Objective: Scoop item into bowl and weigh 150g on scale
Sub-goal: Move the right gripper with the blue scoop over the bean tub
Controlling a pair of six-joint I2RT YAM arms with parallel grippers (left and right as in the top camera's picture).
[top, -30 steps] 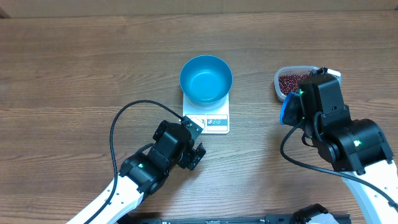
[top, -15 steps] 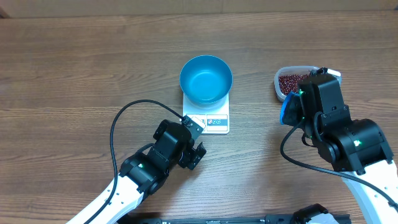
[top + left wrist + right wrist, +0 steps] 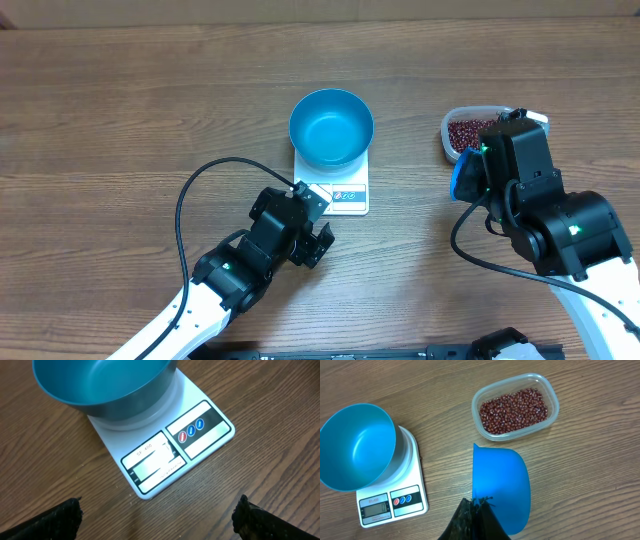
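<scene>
The small dark red-brown beans, in the clear rectangular plastic tub toward the far edge of the wooden table, are found just beyond the small blue plastic scoop clamped in the nearer right gripper.

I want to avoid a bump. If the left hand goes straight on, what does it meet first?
Probably the scale, at its display edge; the open left hand points there. Height is unclear, so it might meet the table first.

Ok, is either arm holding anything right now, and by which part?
The right gripper is shut on the blue scoop, pinching its near edge; a handle cannot be seen. The left gripper is open and empty.
</scene>
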